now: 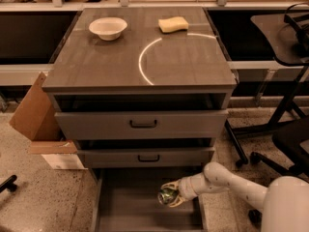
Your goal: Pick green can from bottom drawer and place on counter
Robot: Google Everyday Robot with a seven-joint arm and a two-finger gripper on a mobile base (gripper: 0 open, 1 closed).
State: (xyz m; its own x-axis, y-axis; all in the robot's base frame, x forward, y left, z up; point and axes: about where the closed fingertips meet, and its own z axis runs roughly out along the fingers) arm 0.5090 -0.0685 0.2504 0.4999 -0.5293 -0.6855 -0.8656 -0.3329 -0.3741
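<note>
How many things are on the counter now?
2: white bowl back left, yellow sponge back right. Nothing looks hidden. The gripper holds the green can over the bottom drawer.

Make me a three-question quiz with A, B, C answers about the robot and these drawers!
1. What colour is the sponge on the counter? A yellow, B blue, C red.
2. Where is the green can? A on the counter, B in the tool above the bottom drawer, C under the sponge.
3. The bottom drawer is: A shut, B pulled open, C missing.
Answers: 1A, it looks yellow. 2B, the tool grips it over the drawer floor. 3B, its inside floor is in plain view.
</note>
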